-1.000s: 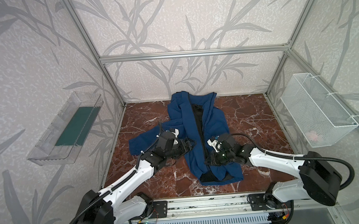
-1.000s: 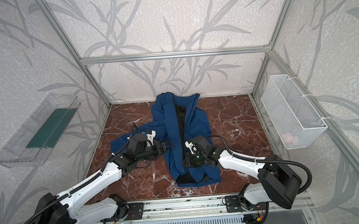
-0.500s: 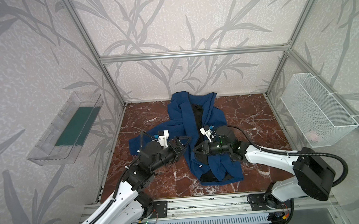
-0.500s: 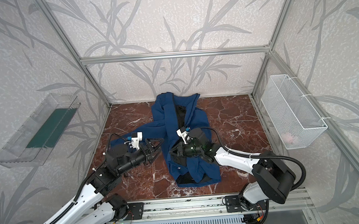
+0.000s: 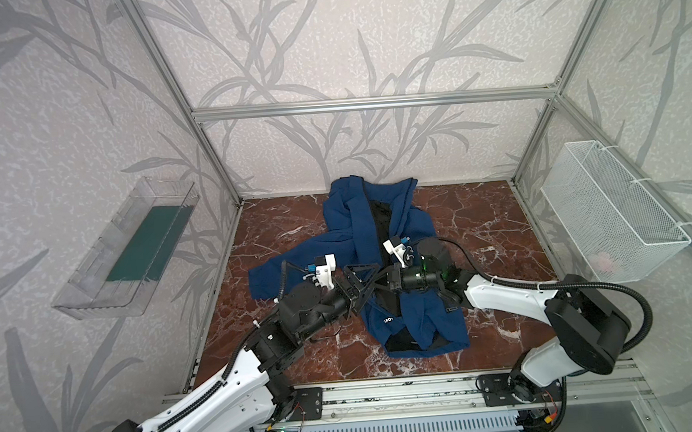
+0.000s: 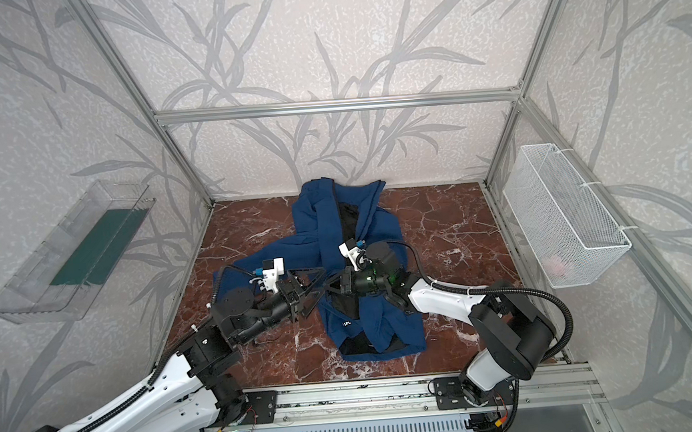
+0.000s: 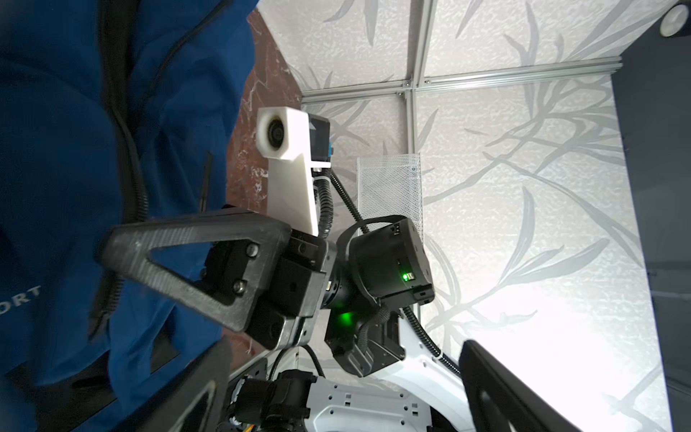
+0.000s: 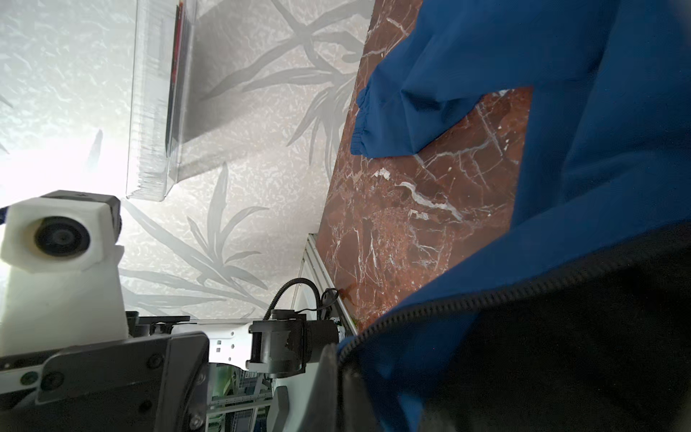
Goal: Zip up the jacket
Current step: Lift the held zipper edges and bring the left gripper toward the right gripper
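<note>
The navy jacket [image 5: 414,229] [image 6: 383,231] lies open on the marble floor, black lining showing between its front edges. My right gripper [image 5: 379,284] [image 6: 333,287] reaches left across it, held above the floor. In the right wrist view that gripper [image 8: 336,385] is shut on the jacket's [image 8: 598,149] toothed zipper edge [image 8: 523,288]. My left gripper [image 5: 365,285] [image 6: 317,288] faces it tip to tip, open. In the left wrist view its fingers [image 7: 194,392] stand wide apart around nothing, beside the lifted blue fabric [image 7: 67,168] with white lettering [image 7: 22,295].
A clear tray [image 5: 130,249] hangs on the left wall and a white wire basket [image 5: 610,211] on the right wall. A metal rail [image 5: 390,397] runs along the front edge. One sleeve [image 5: 281,271] sprawls left under my left arm.
My left gripper has opened, risen off the jacket and turned level. My right gripper, still shut, has lifted the zipper edge and swung left to meet it.
</note>
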Motion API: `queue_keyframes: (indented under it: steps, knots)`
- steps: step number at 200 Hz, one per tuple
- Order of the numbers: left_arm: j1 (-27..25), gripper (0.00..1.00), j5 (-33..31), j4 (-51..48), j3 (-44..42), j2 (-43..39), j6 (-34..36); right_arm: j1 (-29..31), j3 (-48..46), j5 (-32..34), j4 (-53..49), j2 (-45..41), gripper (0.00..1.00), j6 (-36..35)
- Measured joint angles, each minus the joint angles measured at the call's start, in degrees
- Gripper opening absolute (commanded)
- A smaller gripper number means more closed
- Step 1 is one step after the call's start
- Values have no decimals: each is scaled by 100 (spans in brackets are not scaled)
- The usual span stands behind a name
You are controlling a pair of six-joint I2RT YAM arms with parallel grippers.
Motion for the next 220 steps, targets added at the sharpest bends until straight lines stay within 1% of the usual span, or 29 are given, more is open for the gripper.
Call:
queue_keyframes:
  steps: [15,34,72,96,106,115,132,162,200,220]
  knots:
    - [-28,97,-131,275,-188,87,-133,-11,0,-4,356,92,0,199]
    - [-83,97,-240,376,-210,229,-214,-17,0,-13,734,219,0,396]
    - [-278,97,-483,562,-313,232,-337,-20,0,-55,1108,278,0,608]
    - [-433,97,-966,1412,-1108,212,-706,-20,0,-90,1318,282,0,745]
    - [-470,97,-1154,1521,-1401,229,-815,-20,0,-105,1403,284,0,796]
    - [-481,97,-1298,1510,-1545,249,-887,-20,0,-120,1440,284,0,839]
    - [-485,97,-1464,1569,-1554,282,-1019,-20,0,-125,1445,284,0,872]
    - [-485,97,-1648,2170,-1567,422,-1176,-22,-13,-129,1373,227,0,841]
    - [-485,97,-1788,2625,-1624,649,-1272,-39,-216,-129,1346,46,0,824]
    - [-485,97,-1856,2927,-1727,898,-1305,-61,-372,-105,1211,-122,0,809]
